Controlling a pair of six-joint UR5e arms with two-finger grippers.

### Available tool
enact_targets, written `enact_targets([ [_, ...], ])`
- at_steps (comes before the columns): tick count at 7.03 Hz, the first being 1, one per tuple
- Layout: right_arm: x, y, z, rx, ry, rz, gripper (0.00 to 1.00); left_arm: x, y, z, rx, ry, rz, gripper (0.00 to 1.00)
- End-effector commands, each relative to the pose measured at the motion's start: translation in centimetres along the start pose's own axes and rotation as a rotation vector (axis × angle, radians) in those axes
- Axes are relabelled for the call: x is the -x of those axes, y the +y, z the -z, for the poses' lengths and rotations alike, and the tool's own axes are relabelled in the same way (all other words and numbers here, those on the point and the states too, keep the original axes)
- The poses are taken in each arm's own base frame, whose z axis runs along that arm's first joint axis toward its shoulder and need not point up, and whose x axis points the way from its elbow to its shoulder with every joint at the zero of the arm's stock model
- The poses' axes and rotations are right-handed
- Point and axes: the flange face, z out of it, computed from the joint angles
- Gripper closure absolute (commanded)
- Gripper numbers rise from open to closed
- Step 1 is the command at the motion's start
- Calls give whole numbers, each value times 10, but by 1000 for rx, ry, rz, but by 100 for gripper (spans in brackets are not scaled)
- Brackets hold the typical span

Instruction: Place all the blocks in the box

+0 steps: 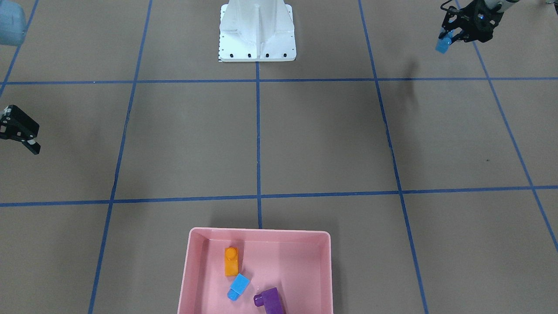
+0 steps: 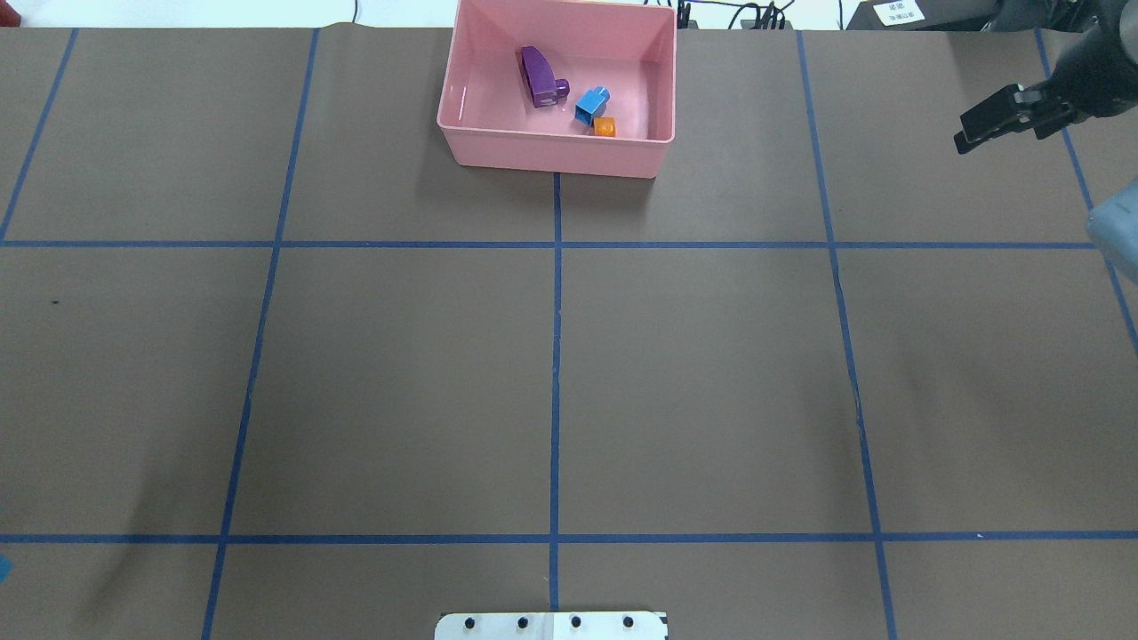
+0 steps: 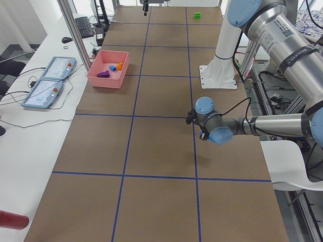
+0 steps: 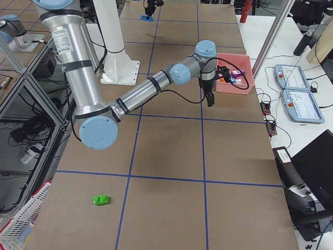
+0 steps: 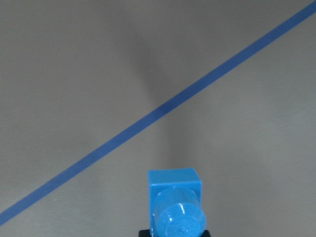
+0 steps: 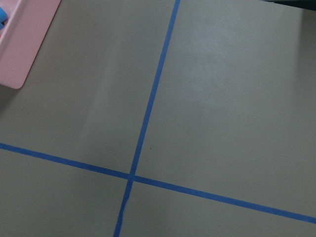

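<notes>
1. Your left gripper (image 1: 449, 37) has its fingers pinching the blue plastic studded block (image 1: 443, 44). The block is up off the brown surface (image 1: 305, 144), far from the shallow pink plastic box (image 1: 259, 230). Hold that pinch tight.
2. Carry it higher than the box wall, then go down inside.
3. Let go over a bare spot, away from the orange block (image 1: 231, 261), the small blue block (image 1: 238, 285) and the purple block (image 1: 270, 301).
4. The right gripper (image 1: 26, 138) hangs off to the box's side. Its fingers are spread. Steer around it.
5. The green studded block (image 4: 101, 199) waits far off on the surface.
</notes>
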Motion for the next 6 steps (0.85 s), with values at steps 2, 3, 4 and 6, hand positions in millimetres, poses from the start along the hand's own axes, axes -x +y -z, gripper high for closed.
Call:
enact_targets([
  [2,-43,25,-20,66,39,-12,0,-91,-80,18,-92,251,118,100],
  [3,-82,54,-28,107,66,2,0,-115,-108,23,-133,300,119,100],
  [4,-121,94,-40,165,87,37,0,-134,-133,29,-176,334,97,100],
  [6,-188,179,-71,304,116,61,0,-149,-187,38,-254,372,111,100],
])
